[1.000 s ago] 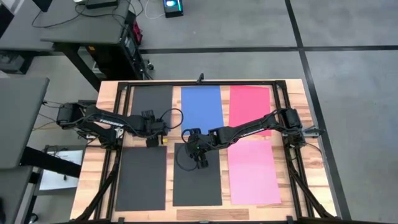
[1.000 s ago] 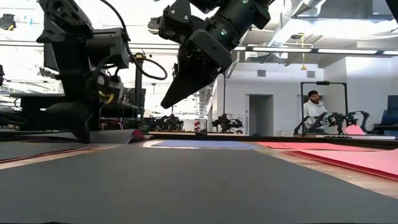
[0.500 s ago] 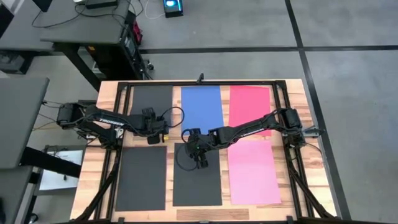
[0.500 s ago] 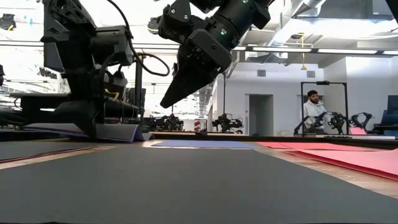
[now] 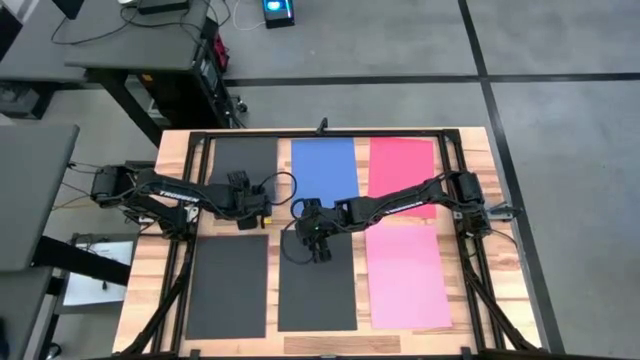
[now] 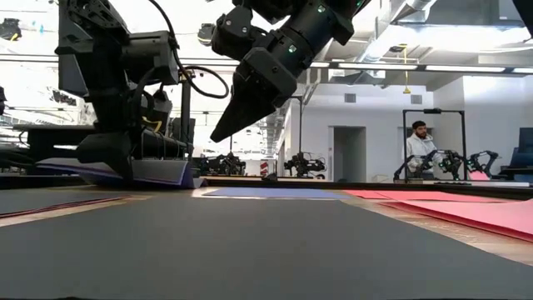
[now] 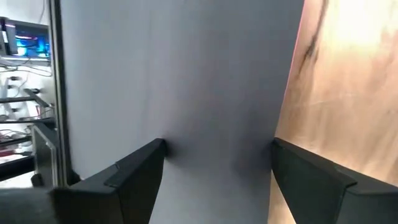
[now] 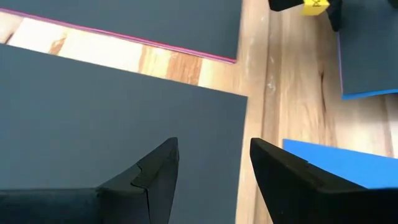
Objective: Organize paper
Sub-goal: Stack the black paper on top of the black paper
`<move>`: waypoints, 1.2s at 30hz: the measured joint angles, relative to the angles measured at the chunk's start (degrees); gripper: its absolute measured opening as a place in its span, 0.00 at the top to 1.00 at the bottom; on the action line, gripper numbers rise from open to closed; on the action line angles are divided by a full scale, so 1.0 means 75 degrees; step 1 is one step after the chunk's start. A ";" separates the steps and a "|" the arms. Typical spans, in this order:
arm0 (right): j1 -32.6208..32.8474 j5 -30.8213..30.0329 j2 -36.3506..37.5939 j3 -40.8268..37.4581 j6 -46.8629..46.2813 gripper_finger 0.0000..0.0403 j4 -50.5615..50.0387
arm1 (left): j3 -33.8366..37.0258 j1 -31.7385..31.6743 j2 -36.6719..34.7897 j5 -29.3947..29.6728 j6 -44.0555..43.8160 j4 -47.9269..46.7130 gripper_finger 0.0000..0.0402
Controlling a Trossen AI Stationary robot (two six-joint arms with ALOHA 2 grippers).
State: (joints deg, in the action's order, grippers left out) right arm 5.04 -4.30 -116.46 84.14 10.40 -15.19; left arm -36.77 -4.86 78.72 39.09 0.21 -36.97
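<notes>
High view: six paper sheets on wooden table (image 5: pixel 150 270); far row black sheet (image 5: pixel 246 160), blue sheet (image 5: pixel 325 167), red sheet (image 5: pixel 400 165); near row two dark sheets, pink sheet (image 5: pixel 407 275); left gripper (image 5: pixel 247 222) at near edge of black sheet; right gripper (image 5: pixel 318 250) over middle dark sheet (image 5: pixel 317 295).
Low view: right gripper raised, fingers apart, empty; left gripper low at sheet edge.
Left wrist view: fingers wide apart over dark sheet, nothing gripped.
Right wrist view: fingers parted above dark sheet corner.

Overhead, table-level and two close wrist cameras share the table (image 5: pixel 150 300)
</notes>
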 joint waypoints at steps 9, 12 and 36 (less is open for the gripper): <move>0.0006 -0.0008 0.0000 0.0000 0.0022 0.54 0.0117 | -0.0406 0.0354 -0.0146 0.0671 -0.0038 -0.0300 0.33; 0.0006 -0.0008 0.0000 0.0000 0.0022 0.54 0.0120 | -0.0531 0.0474 -0.0140 0.1007 0.0043 -0.0325 0.33; 0.0009 -0.0014 0.0000 0.0000 0.0017 0.54 0.0120 | -0.0539 0.0245 -0.0345 0.0840 0.0028 -0.0601 0.33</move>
State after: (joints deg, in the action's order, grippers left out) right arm 5.10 -4.40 -116.46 84.14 10.53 -14.28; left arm -40.82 -3.03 76.13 45.39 0.42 -41.48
